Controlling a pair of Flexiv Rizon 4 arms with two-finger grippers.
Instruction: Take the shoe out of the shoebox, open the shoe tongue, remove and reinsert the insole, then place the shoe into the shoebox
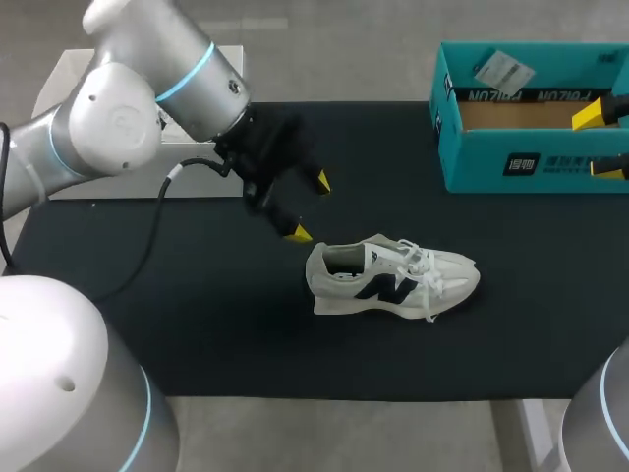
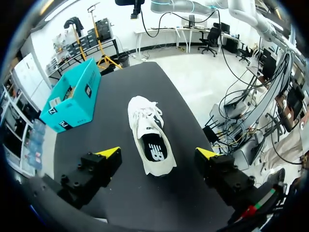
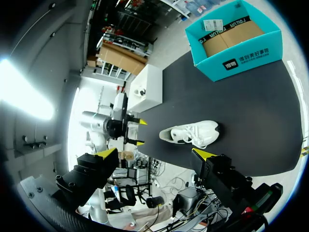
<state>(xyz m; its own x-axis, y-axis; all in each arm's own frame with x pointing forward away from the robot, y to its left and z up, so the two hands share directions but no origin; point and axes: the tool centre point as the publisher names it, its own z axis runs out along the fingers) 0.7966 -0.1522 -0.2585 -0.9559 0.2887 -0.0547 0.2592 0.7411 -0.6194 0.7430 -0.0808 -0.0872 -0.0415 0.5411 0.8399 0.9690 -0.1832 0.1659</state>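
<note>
Shoe looks cloth, shoebox cardboard, table matt.

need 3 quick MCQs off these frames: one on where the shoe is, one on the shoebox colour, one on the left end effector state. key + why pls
1. Where is the shoe?
A) inside the shoebox
B) on the black table, outside the shoebox
C) lifted in the air

2. What colour is the shoebox?
A) teal
B) red
C) white

3. What state is the left end effector in?
A) shut on the shoe
B) shut on a lace
C) open, holding nothing

Key:
1 B, the shoe sits on the table, apart from the shoebox.
2 A, its outer walls are teal in every view.
3 C, its yellow-tipped fingers stand wide apart near the shoe's heel and touch nothing.
</note>
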